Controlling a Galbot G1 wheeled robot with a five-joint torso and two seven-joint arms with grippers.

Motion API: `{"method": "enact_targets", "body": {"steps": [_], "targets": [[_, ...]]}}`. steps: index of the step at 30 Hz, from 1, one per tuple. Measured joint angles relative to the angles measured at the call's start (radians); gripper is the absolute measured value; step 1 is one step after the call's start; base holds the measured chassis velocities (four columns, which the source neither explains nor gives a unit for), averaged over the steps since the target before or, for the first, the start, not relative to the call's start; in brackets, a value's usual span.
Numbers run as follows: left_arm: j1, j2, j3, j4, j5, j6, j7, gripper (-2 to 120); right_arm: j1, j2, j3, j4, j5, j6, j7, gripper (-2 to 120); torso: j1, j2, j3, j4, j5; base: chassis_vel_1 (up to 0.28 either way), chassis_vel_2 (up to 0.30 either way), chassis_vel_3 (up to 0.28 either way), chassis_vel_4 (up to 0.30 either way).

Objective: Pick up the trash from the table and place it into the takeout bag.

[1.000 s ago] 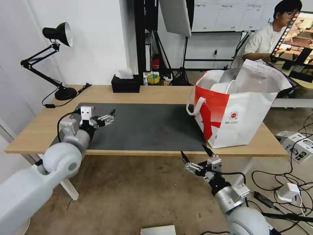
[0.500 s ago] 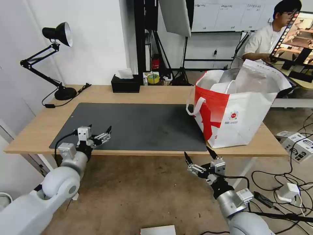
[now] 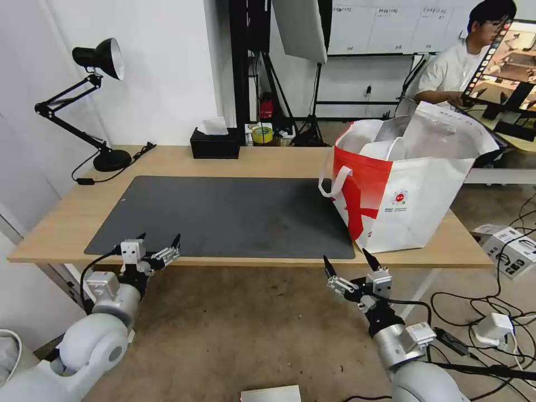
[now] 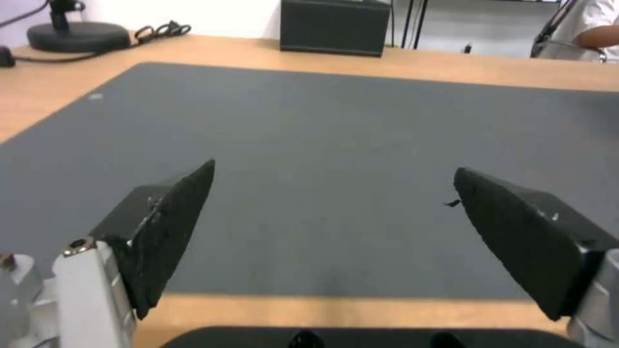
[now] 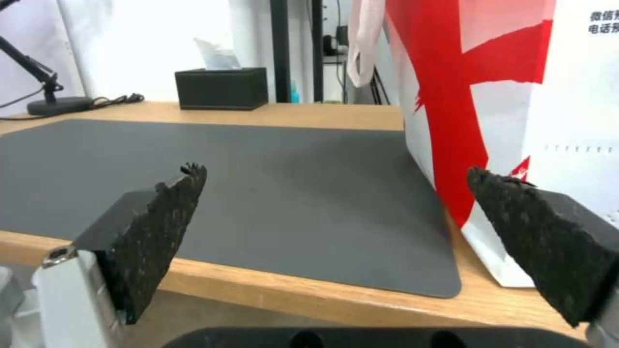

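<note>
The takeout bag (image 3: 413,195) stands open at the right end of the table (image 3: 268,159), its red panel facing the dark grey mat (image 3: 234,212). The trash is out of view; the bag's walls hide most of its inside. My left gripper (image 3: 159,239) hangs open at the table's front edge, by the mat's near left corner; in the left wrist view it (image 4: 332,174) has only bare mat (image 4: 335,121) between its fingers. My right gripper (image 3: 346,257) is open just below the front edge, near the bag's corner. The right wrist view has it (image 5: 335,171) facing mostly the mat's right part, with the bag (image 5: 516,96) off to the right.
A black tissue box (image 3: 215,144) sits at the table's back edge, and a black desk lamp (image 3: 103,100) at the back left corner. Cables, a charger and boxes (image 3: 502,251) lie on the floor to the right. A white object (image 3: 271,393) lies on the floor in front.
My left gripper has drawn back from above the mat's left part and sunk to the table's front edge. The right gripper has shifted slightly right. Both stayed open.
</note>
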Motion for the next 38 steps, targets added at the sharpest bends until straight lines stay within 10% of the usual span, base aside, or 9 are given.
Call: {"method": "enact_targets", "body": {"steps": [38], "targets": [[0.040, -0.044, -0.003, 0.001, 0.026, -0.012, 0.000, 100, -0.003, 0.012, -0.003, -0.011, -0.005, 0.001, 0.004, 100, 0.000, 0.000, 0.000, 0.0000, 0.0000, 0.000, 0.000, 0.000, 0.000]]}}
